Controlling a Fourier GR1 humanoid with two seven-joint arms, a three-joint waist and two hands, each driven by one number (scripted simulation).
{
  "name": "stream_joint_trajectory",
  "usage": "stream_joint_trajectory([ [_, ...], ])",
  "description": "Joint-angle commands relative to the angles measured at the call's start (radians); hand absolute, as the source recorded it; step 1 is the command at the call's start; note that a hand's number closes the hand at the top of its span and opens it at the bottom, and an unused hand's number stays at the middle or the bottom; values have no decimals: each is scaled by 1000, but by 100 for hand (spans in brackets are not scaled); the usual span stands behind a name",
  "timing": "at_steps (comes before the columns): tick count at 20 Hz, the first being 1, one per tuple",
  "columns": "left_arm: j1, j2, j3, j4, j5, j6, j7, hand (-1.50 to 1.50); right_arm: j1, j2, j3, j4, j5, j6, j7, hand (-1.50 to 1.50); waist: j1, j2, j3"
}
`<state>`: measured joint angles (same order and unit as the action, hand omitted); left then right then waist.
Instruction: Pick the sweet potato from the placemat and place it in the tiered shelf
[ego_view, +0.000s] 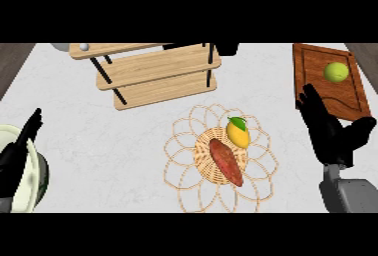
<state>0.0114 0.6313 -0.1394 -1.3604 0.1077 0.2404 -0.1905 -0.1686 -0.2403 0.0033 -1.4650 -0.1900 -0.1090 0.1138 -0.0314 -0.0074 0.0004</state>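
Observation:
A reddish-brown sweet potato lies on the woven wicker placemat near the counter's middle, beside a yellow lemon. The wooden tiered shelf with black legs stands at the back left. My right hand hovers open to the right of the placemat, fingers straight and pointing away, apart from the potato. At the left edge my left hand rests open, fingers up, over a pale bowl.
A brown cutting board with a green lime sits at the back right, just behind my right hand. A pale green bowl is at the left edge. A grey object peeks out behind the shelf.

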Motion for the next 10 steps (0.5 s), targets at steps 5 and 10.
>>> stream_joint_trajectory([
  [5, -27, -175, -8, 72, 174, -73, 189, 0, -141, -181, -43, -35, -13, 216, -141, 150, 31, 17, -1],
  [10, -66, -260, -25, 90, 250, -113, 294, 0, -80, -266, 3, 146, 131, 207, -57, 150, 38, 25, 0],
])
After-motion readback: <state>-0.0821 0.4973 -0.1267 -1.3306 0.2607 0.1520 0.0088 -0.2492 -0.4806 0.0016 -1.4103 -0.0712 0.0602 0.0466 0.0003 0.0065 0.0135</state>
